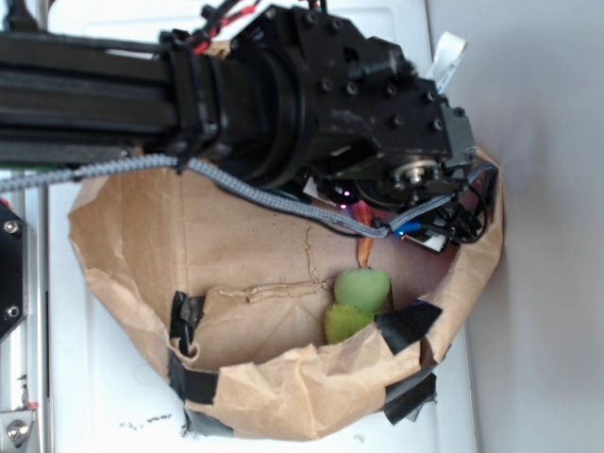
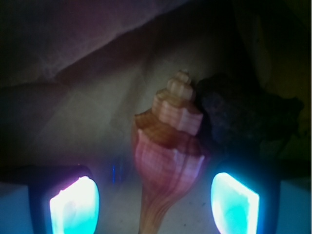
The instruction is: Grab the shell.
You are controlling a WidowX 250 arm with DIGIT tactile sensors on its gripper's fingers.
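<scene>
Tool (image 2: 155, 202) wide open, holding nothing; shell (image 2: 168, 151) right between its glowing fingers (image 2: 74, 207), beside the dark rock (image 2: 243, 112); probably hard, light, slippery; best squeezed round the fat middle.

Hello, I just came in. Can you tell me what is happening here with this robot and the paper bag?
A robot arm reaches down into a brown paper bag taped with black tape. In the wrist view the gripper has its jaws open on either side of an orange-striped shell, not yet closed on it. A dark lumpy rock sits just right of the shell's spire. In the exterior view a fuzzy green toy also lies in the bag.
</scene>
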